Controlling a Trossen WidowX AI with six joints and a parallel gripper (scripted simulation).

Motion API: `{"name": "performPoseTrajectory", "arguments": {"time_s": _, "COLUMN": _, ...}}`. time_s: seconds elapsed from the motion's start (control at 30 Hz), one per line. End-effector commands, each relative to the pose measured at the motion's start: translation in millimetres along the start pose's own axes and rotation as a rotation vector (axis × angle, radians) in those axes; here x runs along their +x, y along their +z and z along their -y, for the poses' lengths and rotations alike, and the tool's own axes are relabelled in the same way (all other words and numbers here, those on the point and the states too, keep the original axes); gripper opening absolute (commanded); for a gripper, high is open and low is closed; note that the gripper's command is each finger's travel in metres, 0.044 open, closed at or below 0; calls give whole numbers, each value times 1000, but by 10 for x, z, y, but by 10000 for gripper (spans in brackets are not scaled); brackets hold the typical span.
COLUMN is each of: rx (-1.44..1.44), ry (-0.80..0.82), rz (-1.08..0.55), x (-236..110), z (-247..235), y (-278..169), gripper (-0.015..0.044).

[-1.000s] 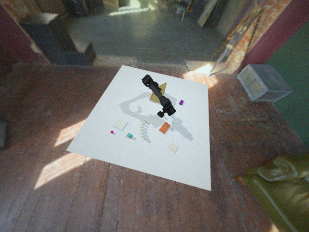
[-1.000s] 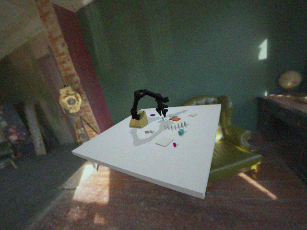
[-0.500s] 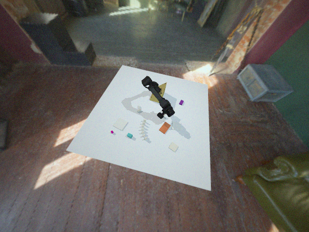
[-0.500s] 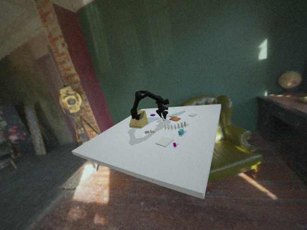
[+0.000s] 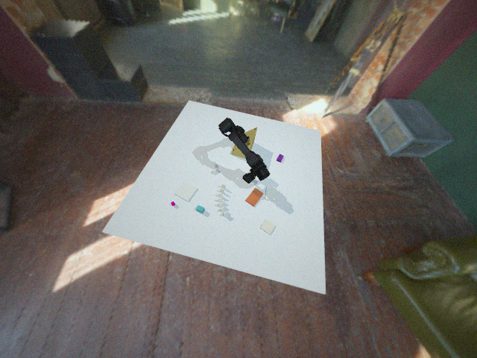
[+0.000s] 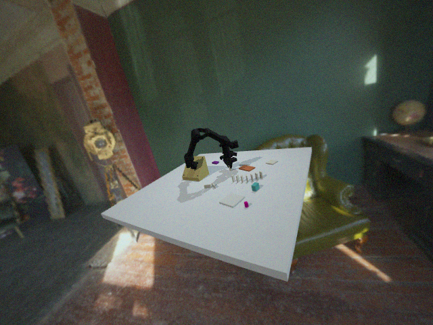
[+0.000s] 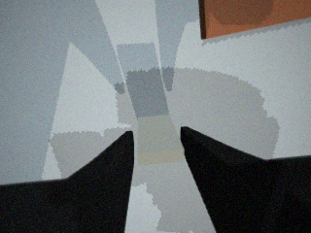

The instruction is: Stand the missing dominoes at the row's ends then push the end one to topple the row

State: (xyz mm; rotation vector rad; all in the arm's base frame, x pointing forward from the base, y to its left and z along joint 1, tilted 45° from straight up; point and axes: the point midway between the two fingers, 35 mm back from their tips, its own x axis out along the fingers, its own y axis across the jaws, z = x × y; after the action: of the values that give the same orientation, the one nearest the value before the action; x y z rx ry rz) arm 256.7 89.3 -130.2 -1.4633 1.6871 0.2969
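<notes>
A row of several pale dominoes point(image 5: 221, 201) point(image 6: 246, 179) stands near the middle of the white table. My gripper point(image 5: 257, 181) point(image 6: 230, 167) point(image 7: 156, 134) is low over the table, behind the row and beside the orange slab. Its fingers are partly open around a single upright pale domino point(image 7: 160, 141). A narrow gap shows between the left finger and this domino; the right finger is very close to its other side, and contact cannot be told. Small pale pieces point(image 5: 215, 168) point(image 6: 208, 185) are on the table away from the row, too small to make out clearly.
An orange slab point(image 5: 254, 197) point(image 6: 246, 168) point(image 7: 258, 12) lies near the gripper. A teal block point(image 5: 200, 209) point(image 6: 255, 186) is beside the row. Cream slabs point(image 5: 186, 191) point(image 6: 231, 200), a magenta block point(image 5: 173, 203) point(image 6: 245, 204) and a purple block point(image 5: 279, 157) point(image 6: 215, 162) lie farther out.
</notes>
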Motion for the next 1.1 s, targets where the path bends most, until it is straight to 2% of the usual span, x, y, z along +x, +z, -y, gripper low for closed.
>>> {"name": "performPoseTrajectory", "arguments": {"time_s": 0.0, "rx": -6, "ry": -3, "rz": -4, "x": 11, "z": -4, "y": -9, "gripper": 107}}
{"name": "performPoseTrajectory", "arguments": {"time_s": 0.27, "rx": -6, "ry": -3, "rz": -3, "x": -14, "z": -1, "y": -2, "gripper": 107}}
{"name": "performPoseTrajectory", "arguments": {"time_s": 0.33, "rx": -6, "ry": -1, "rz": 1, "x": -220, "z": 18, "y": 41, "gripper": 107}}
{"name": "performPoseTrajectory", "arguments": {"time_s": 0.47, "rx": -4, "ry": 3, "rz": 6, "x": -922, "z": 23, "y": 74, "gripper": 107}}
{"name": "performPoseTrajectory", "arguments": {"time_s": 0.57, "rx": -3, "ry": 5, "rz": 5, "x": -1287, "z": -4, "y": 26, "gripper": 107}}
{"name": "performPoseTrajectory", "arguments": {"time_s": 0.8, "rx": 11, "ry": 5, "rz": 5, "x": -1363, "z": 13, "y": 4, "gripper": 107}}
{"name": "performPoseTrajectory", "arguments": {"time_s": 1.07, "rx": 618, "ry": 8, "rz": 14, "x": -1408, "z": 1075, "y": -546, "gripper": 107}}
